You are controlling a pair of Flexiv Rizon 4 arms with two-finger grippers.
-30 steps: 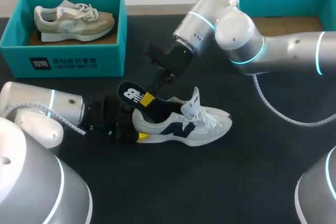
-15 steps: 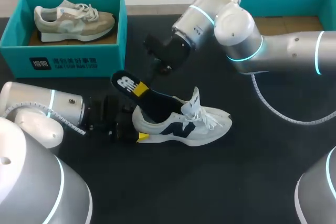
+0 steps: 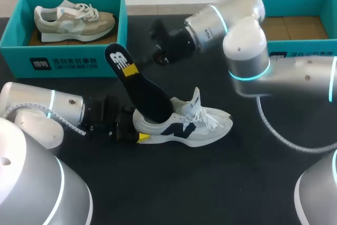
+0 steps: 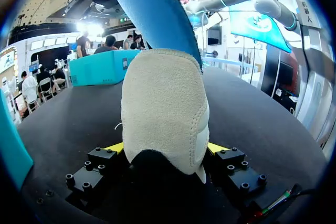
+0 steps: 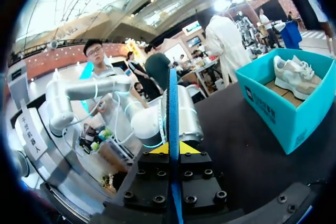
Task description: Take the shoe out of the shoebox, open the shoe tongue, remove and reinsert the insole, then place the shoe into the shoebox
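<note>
Two tools, both clamped right now. Left tool [image 4: 165,149] is pinching the heel of the white sneaker [image 3: 184,122], one yellow tip on each side, pinning it on its sole in the middle of the black worktop [image 3: 237,183]. Right tool [image 5: 170,148] is clenched on the black insole [image 3: 142,90] near its heel end. That end sticks up and back out of the shoe, while the toe end is down inside, under the raised tongue [image 3: 196,98]. So I'd call this mid-removal, probably most of the way out.

Tips for doing it clean, imo: pull along the line of the insole, up and back toward the heel. Going sideways will likely jam the front under the laces [image 3: 210,118]. Left side needs a firm hold so the shoe doesn't lift with it. Go slow at the end, since the foam probably flexes and could flick. Teal shoebox [image 3: 300,1] behind the right arm looks empty where it shows, so it's ready for the shoe.
</note>
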